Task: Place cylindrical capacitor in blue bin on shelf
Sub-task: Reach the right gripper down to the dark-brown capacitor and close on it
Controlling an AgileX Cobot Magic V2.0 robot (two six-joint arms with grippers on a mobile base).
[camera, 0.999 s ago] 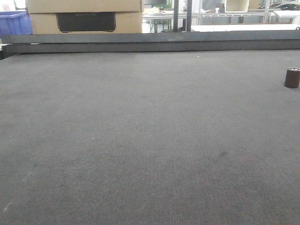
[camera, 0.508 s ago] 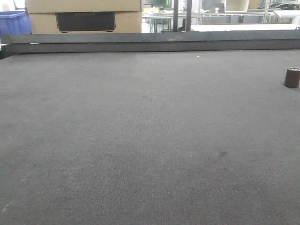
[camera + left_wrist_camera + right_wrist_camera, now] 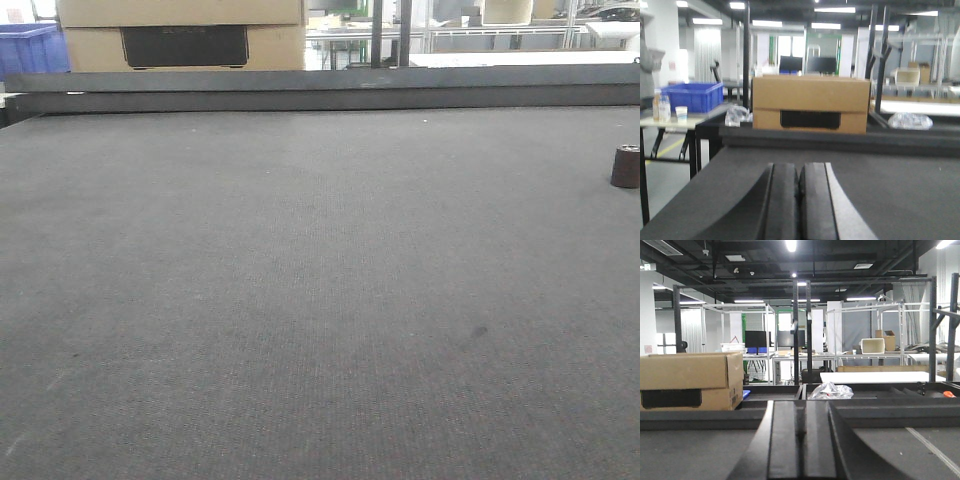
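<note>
As front view creeps left, capacitor point(image 3: 626, 166) sits nearer right frame edge; upright on tabletop point(image 3: 300, 280), untouched. Left hand point(image 3: 799, 172), right hand point(image 3: 800, 412) both pressed closed, empty. Capacitor outside both wrist views, pickup not begun.

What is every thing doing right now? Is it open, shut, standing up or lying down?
cylindrical capacitor: standing upright on the grey mat, with nothing touching it.
left pincer: shut, holding nothing.
right pincer: shut, holding nothing.
cardboard box: upright, beyond the mat's far edge.
blue bin: open on top; what is inside is hidden.
</note>
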